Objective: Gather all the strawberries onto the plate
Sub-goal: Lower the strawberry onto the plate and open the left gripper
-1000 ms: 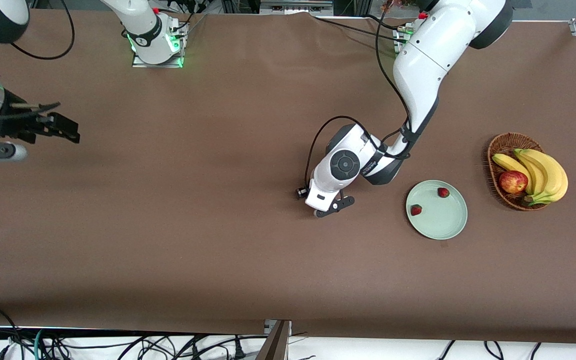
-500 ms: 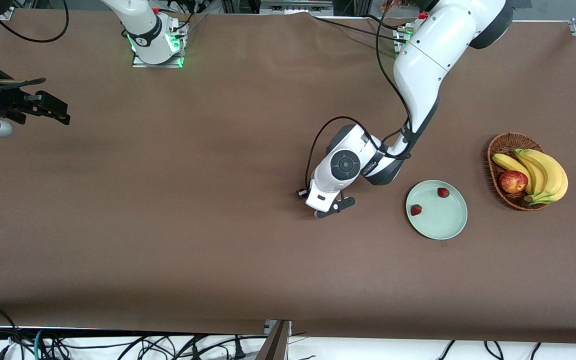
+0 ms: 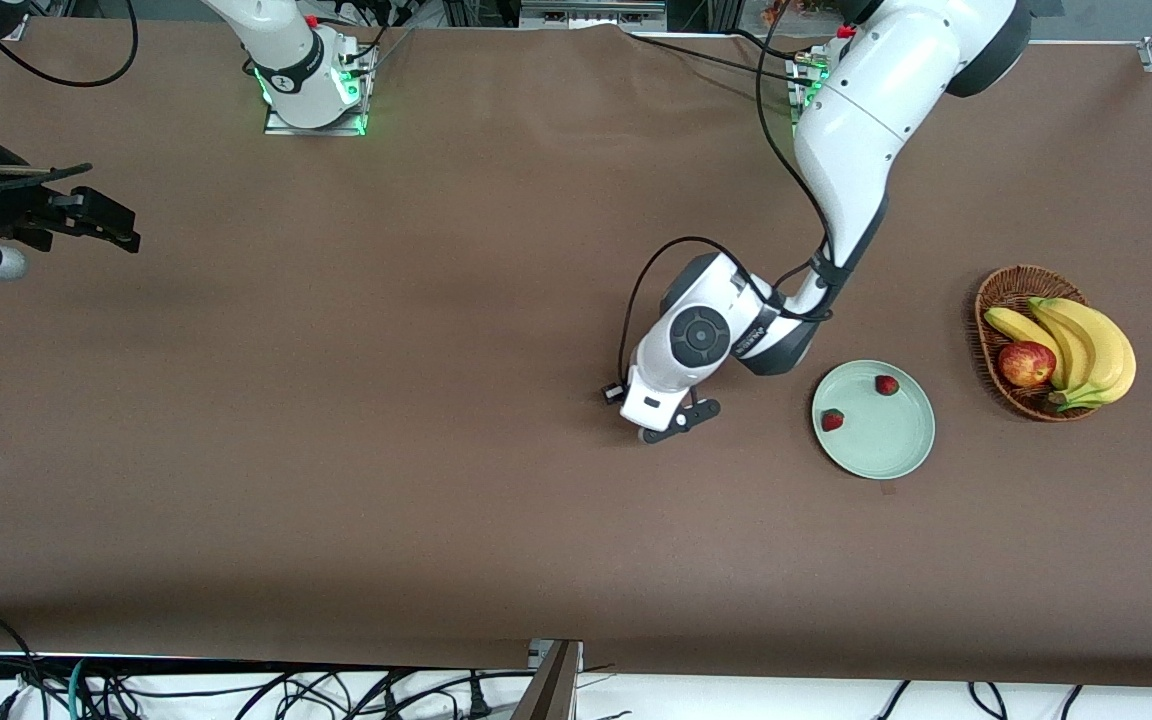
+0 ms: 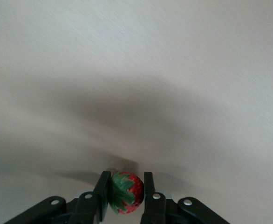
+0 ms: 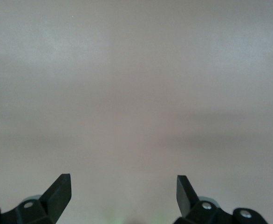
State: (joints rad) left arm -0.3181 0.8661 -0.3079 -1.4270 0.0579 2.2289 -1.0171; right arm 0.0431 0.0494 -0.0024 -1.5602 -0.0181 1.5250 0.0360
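Note:
Two strawberries (image 3: 886, 384) (image 3: 833, 420) lie on the pale mint-green plate (image 3: 881, 445). My left gripper (image 3: 669, 425) is low over the bare table beside the plate, toward the right arm's end. In the left wrist view it (image 4: 125, 187) is shut on the third strawberry (image 4: 133, 195), red with its green cap against one finger. That berry is hidden under the hand in the front view. My right gripper (image 3: 121, 228) is open and empty over the right arm's end of the table; its wrist view (image 5: 123, 186) shows only bare table between the fingers.
A brown wicker basket (image 3: 1006, 285) with bananas (image 3: 1086, 345) and a red apple (image 3: 1026, 363) stands beside the plate toward the left arm's end. The brown table cover (image 3: 386, 400) is flat.
My left gripper has shifted a little toward the plate with the strawberry in it. My right gripper drew back toward the bases and its table end, then held still.

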